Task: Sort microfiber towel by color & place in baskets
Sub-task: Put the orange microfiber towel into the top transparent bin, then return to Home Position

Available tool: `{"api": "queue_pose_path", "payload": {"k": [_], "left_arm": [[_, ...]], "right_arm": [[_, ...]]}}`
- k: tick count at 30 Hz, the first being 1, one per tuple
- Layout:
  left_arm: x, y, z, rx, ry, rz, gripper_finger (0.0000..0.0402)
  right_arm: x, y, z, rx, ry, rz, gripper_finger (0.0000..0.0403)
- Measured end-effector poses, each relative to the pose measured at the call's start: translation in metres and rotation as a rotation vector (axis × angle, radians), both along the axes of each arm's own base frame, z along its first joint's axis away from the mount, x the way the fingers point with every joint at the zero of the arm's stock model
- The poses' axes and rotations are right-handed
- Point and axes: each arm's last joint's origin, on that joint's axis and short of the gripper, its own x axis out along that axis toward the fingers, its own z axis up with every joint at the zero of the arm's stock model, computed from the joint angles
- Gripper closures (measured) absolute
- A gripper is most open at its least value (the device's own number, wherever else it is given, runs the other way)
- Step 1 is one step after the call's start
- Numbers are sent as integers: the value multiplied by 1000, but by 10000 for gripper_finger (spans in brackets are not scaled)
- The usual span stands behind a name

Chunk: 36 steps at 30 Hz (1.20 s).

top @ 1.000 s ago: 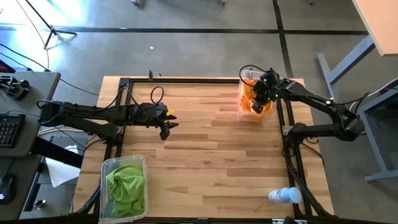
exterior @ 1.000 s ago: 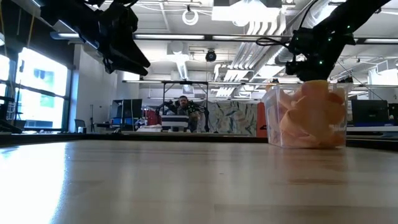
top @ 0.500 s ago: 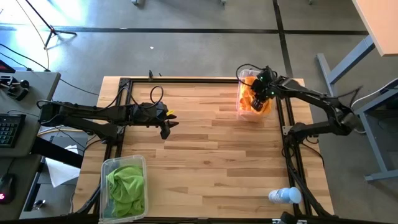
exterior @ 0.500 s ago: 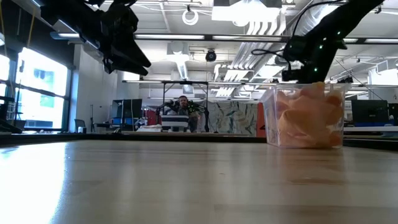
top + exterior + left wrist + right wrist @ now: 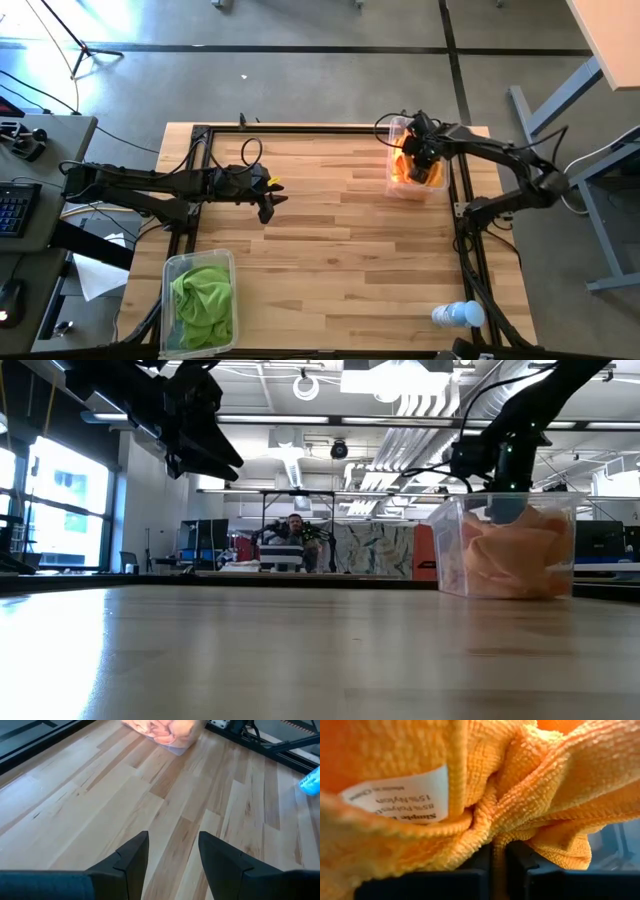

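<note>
Your right gripper [image 5: 418, 150] is down in the far right basket [image 5: 398, 128], its fingers pinching an orange towel [image 5: 520, 790], while your left gripper [image 5: 172, 857] hangs spread open over the table [image 5: 340, 250], and the green towels [image 5: 203, 295] lie in the near left basket [image 5: 200, 259].

My table [image 5: 330, 250] is pale wood planks in a black frame, on a grey floor [image 5: 300, 70] crossed by dark lines. Beyond it I see an open hall: bright windows [image 5: 55, 500], white ceiling ducts [image 5: 400, 400], a round lamp [image 5: 307, 385], and a person [image 5: 293, 525] seated far off.
</note>
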Motion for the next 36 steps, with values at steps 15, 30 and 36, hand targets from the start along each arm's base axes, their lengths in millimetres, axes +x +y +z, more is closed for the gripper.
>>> {"api": "queue_pose_path", "payload": {"k": [15,30,36], "left_arm": [[0,0,0,0,0,0,241],[0,0,0,2,1,-1,241],[0,0,0,2,1,-1,241]], "right_arm": [[-23,27,46,-130,-109,12,211],[-63,74,97,-342,-384,-110,158],[-68,87,107,-279,-607,-144,176]]}}
